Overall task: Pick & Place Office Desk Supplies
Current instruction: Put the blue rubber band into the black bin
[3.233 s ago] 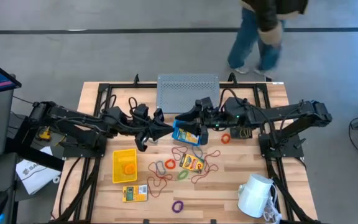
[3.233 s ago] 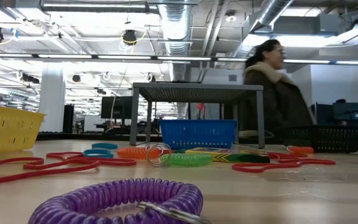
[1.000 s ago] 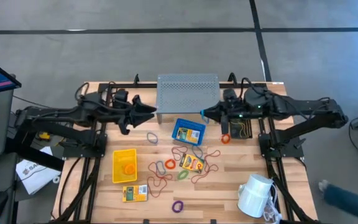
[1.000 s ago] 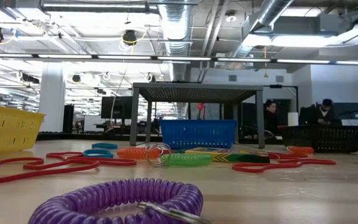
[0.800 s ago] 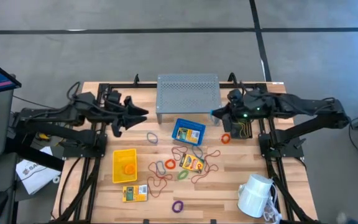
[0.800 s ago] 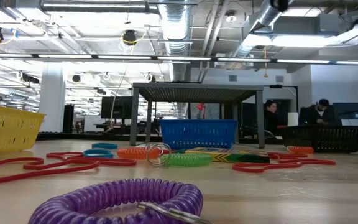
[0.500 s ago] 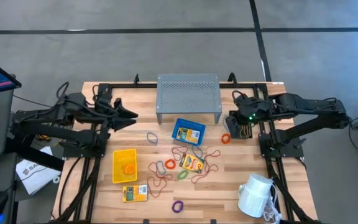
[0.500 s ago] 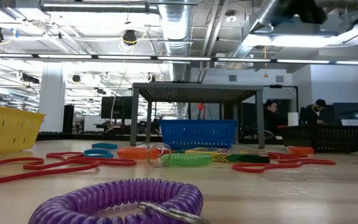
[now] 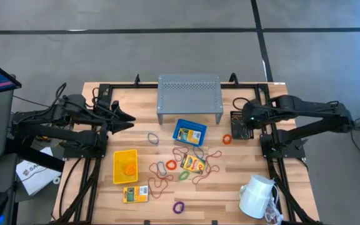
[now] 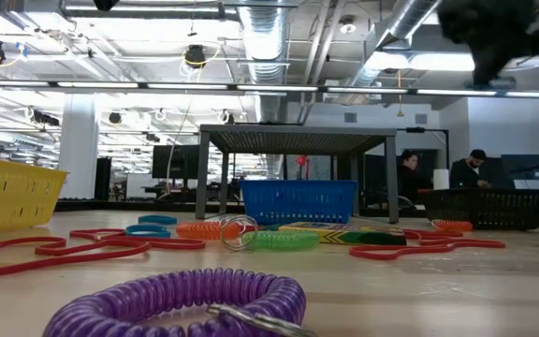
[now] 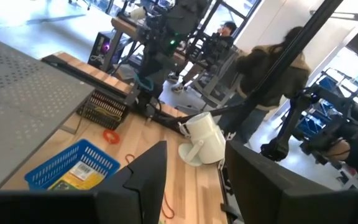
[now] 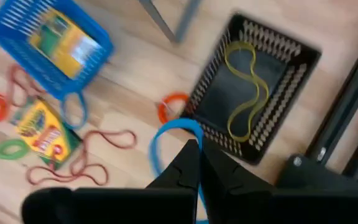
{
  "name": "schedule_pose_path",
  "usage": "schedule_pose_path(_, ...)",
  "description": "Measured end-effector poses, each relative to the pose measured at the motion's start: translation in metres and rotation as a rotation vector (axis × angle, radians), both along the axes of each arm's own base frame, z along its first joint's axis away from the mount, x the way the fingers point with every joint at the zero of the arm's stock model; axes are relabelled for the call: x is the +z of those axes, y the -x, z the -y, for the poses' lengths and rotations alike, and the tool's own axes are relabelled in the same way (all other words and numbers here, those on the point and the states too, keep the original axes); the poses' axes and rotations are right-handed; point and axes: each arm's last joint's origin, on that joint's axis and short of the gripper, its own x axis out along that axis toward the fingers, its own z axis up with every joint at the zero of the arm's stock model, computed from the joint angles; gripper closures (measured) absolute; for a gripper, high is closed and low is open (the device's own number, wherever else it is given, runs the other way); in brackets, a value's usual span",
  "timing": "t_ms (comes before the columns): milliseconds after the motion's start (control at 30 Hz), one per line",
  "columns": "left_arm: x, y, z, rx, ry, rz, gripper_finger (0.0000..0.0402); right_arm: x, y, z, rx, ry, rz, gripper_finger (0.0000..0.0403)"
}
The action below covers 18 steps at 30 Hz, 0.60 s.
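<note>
Our right gripper (image 12: 194, 149) has swung back over the black-mesh bin (image 9: 241, 125), clenched on a blue loop (image 12: 173, 146). The loop's a thin band, hanging beside the bin. Left gripper (image 9: 129, 120) sits spread, empty, well left of it.

My right gripper (image 12: 194, 152) pinches a blue loop (image 12: 166, 140) above the black mesh bin (image 9: 241, 124), which holds a yellow loop (image 12: 244, 87). The blue bin (image 9: 189, 133) holds a packet; the yellow bin (image 9: 125, 166) sits left. Loops (image 9: 189, 164) lie scattered mid-table.
</note>
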Motion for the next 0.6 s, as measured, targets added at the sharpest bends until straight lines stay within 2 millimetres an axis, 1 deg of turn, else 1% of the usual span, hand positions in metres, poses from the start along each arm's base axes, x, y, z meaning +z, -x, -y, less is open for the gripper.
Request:
schedule_pose_path(167,-0.001,0.000,0.000,0.000,-0.001,-0.007,0.0244,-0.041,0.008,0.011,-0.066,-0.100,0.059,0.0403)
schedule_pose_path(300,-0.001,0.000,0.000,0.000,0.000,-0.007,0.0244,-0.065,0.013,0.023,-0.148,-0.118,0.120,0.0403)
schedule_pose_path(367,-0.001,0.000,0.000,0.001,0.002,-0.007,0.0244,-0.072,0.014,0.029,-0.181,-0.112,0.129,0.0403)
schedule_pose_path(433,0.000,-0.002,0.000,0.001,0.006,-0.002,0.0244,-0.075,0.013,0.036,-0.181,-0.113,0.139,0.0403)
schedule_pose_path(600,-0.003,-0.010,0.000,0.002,0.007,-0.024,0.0244,-0.087,0.011,0.055,-0.162,-0.116,0.059,0.0403)
